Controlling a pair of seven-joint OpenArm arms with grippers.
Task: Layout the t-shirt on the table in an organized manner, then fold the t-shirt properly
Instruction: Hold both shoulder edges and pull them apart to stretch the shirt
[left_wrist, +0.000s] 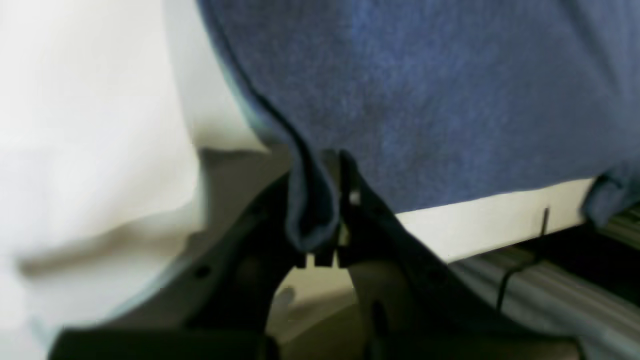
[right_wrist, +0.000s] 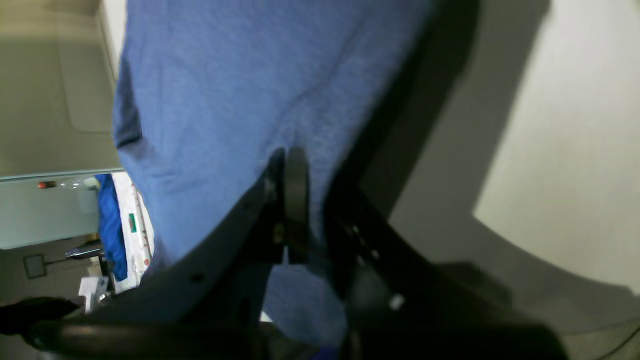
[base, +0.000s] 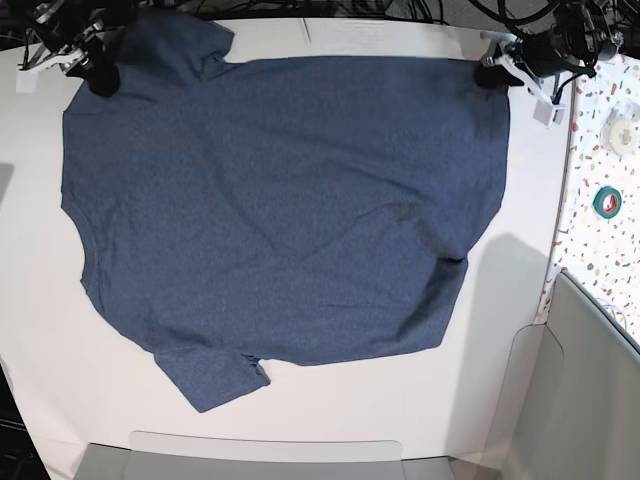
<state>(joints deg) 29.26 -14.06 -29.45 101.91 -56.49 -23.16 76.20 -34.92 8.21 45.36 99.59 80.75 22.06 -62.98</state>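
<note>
The dark navy t-shirt (base: 280, 200) lies spread over the white table (base: 40, 330), plain side up, with one sleeve (base: 212, 375) toward the near edge. At the far right corner of the shirt, my left gripper (base: 492, 72) is shut on the fabric. The left wrist view shows a fold of the t-shirt (left_wrist: 450, 100) pinched in the left gripper (left_wrist: 325, 210). My right gripper (base: 100, 78) is at the far left, beside the other sleeve. In the right wrist view the right gripper (right_wrist: 289, 200) is shut on the t-shirt (right_wrist: 225, 100).
A speckled terrazzo strip (base: 590, 240) runs along the table's right edge and carries a green tape roll (base: 606, 201) and a pale roll (base: 622, 132). Grey panels stand at the near edge (base: 265, 448) and near right (base: 590, 390). Cables crowd the far edge.
</note>
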